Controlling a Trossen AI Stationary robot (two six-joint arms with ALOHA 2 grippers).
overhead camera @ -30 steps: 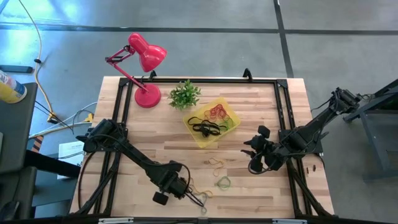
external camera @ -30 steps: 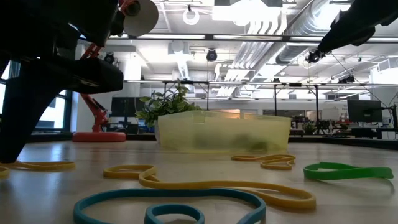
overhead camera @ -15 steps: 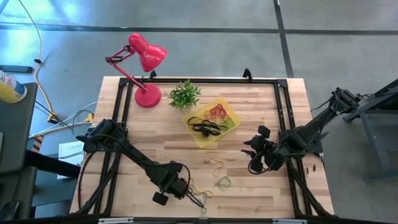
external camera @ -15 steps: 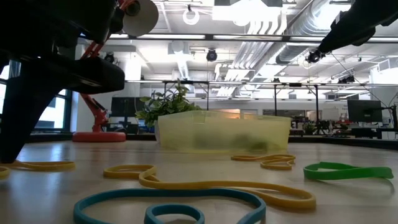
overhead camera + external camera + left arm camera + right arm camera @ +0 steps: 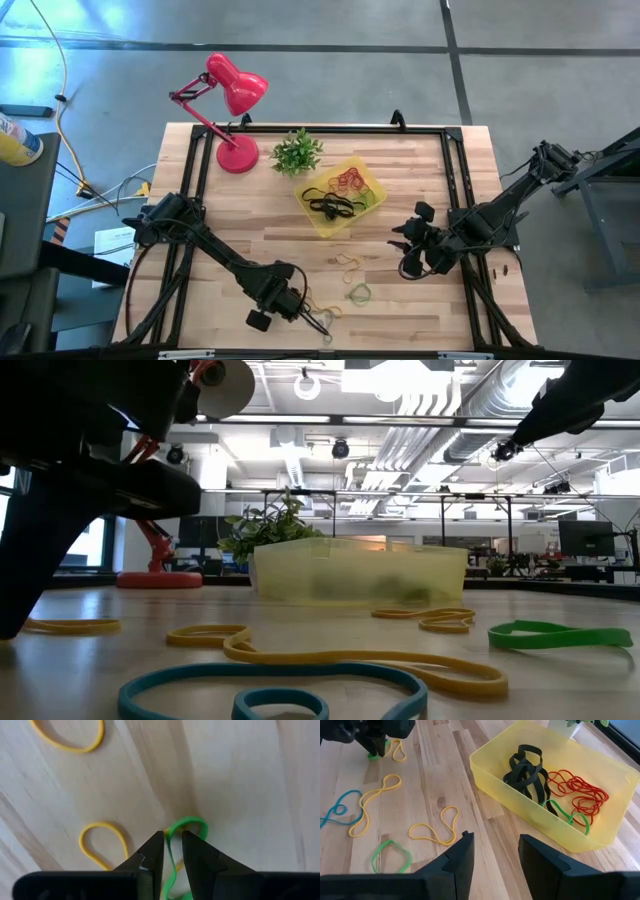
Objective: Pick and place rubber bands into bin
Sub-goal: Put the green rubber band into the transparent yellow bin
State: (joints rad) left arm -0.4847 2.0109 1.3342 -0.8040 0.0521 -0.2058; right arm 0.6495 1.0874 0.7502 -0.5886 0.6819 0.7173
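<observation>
- Rubber bands (image 5: 576, 795), binned: a tangle of larger black loops, a cluster of thin red ones and a green one lie inside the bin. By my judgement the task is well begun but not finished.
- Rubber bands, loose: several still lie flat on the worktop toward its front edge, among them a yellow figure-eight (image 5: 436, 831), a long yellow loop (image 5: 372, 804), a blue one (image 5: 337, 811) and a green one (image 5: 390, 856). All are thin, floppy and matte, and each keeps whatever slack curve it fell into.
- Green band (image 5: 184, 827): on the worktop near the front edge, its loop running between my left fingers, with a yellow band beside or beneath it.
- Bin (image 5: 325, 222): a shallow rectangular tray of translucent yellow plastic with smooth walls, standing askew near the middle of the worktop, toward the back edge.
- Left gripper (image 5: 172, 851): low at the front edge, fingers nearly closed, a narrow gap between them with the green band in it; whether it is truly pinched I cannot tell.
- Right gripper (image 5: 495, 852): waiting over the worktop's right side, fingers apart, nothing in them.
- Worktop (image 5: 420, 180): pale wood with visible grain, framed by black rails.
</observation>
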